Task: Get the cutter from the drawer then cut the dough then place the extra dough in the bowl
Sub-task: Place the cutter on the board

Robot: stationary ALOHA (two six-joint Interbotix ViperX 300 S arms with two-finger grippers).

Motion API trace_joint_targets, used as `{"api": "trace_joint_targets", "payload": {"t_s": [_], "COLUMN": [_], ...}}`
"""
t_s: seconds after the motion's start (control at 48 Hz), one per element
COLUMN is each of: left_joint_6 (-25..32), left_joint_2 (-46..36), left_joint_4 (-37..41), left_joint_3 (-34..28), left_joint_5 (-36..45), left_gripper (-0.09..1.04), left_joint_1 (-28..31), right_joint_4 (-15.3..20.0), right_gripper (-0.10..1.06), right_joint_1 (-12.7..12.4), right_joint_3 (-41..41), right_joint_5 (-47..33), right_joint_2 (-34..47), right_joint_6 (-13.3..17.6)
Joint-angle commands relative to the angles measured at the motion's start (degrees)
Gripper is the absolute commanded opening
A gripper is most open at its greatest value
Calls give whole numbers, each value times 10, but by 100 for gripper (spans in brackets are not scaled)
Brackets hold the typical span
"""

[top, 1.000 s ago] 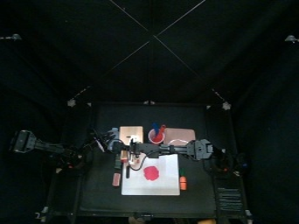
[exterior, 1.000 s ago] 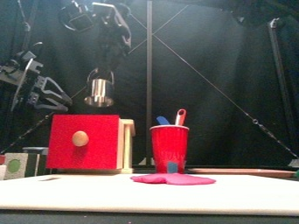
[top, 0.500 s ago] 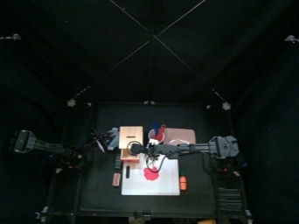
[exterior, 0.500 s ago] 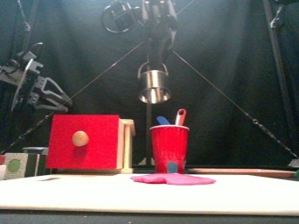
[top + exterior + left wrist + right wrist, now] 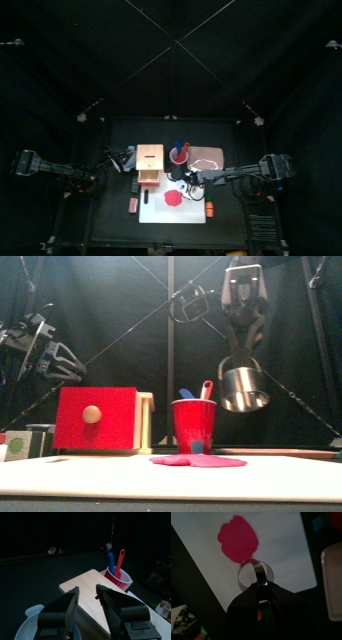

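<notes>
My right gripper [image 5: 242, 334] is shut on the wire handle of the round metal cutter [image 5: 241, 389], which hangs tilted in the air to the right of the red cup [image 5: 194, 426]. In the right wrist view the cutter [image 5: 254, 572] hovers over the white board [image 5: 284, 547], just beside the flat red dough [image 5: 238, 537]. The dough [image 5: 174, 199] lies on the board [image 5: 187, 212]. The wooden box [image 5: 150, 158] with its red drawer front [image 5: 96, 419] stands at the left. My left gripper [image 5: 90, 594] rests open beside the box, holding nothing.
The red cup [image 5: 178, 152] holds a blue and a red knife. A pale tray [image 5: 203, 157] sits to the right of the cup. A small orange toy [image 5: 209, 209] lies at the board's right edge, and a red one [image 5: 131, 204] off its left edge.
My right gripper has carried the cutter from above the box rightward past the cup and lower, toward the board. The left arm has not moved.
</notes>
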Motion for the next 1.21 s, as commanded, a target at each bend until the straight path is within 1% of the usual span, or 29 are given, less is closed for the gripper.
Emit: {"api": "trace_joint_targets", "payload": {"t_s": [0.021,0.104,0.271,0.375,0.458,0.604,0.688,0.708,0.771,0.875,0.979,1.042,1.125,1.208], "left_joint_6": [1,1,1,1,1,1,1,1,1,1,0,0,0,-1], "left_joint_2": [1,1,1,1,1,1,1,1,1,1,1,1,1,1], "left_joint_4": [6,7,10,9,10,11,12,12,12,12,12,12,11,11], "left_joint_3": [-15,-18,-23,-25,-26,-30,-30,-30,-31,-30,-30,-30,-30,-30], "left_joint_5": [2,4,8,9,9,9,9,10,10,10,10,10,10,10], "left_gripper": [74,74,74,74,74,74,74,74,74,74,74,74,74,74], "left_joint_1": [13,18,27,30,33,37,38,38,38,39,40,40,41,43], "right_joint_4": [2,1,-4,-11,-32,-91,-127,-131,-156,-172,-170,-160,-149,-147], "right_gripper": [51,51,51,51,52,54,56,56,59,66,74,76,77,77], "right_joint_1": [11,18,35,42,46,54,62,62,71,82,90,93,94,99], "right_joint_3": [28,49,101,122,131,139,139,139,139,137,134,131,125,119], "right_joint_5": [-24,-51,-131,-164,-171,-159,-148,-146,-137,-134,-134,-134,-134,-134], "right_joint_2": [-22,-22,-22,-23,-23,-25,-25,-25,-25,-26,-28,-29,-28,-29], "right_joint_6": [0,0,4,20,36,83,115,119,136,156,162,162,161,161]}}
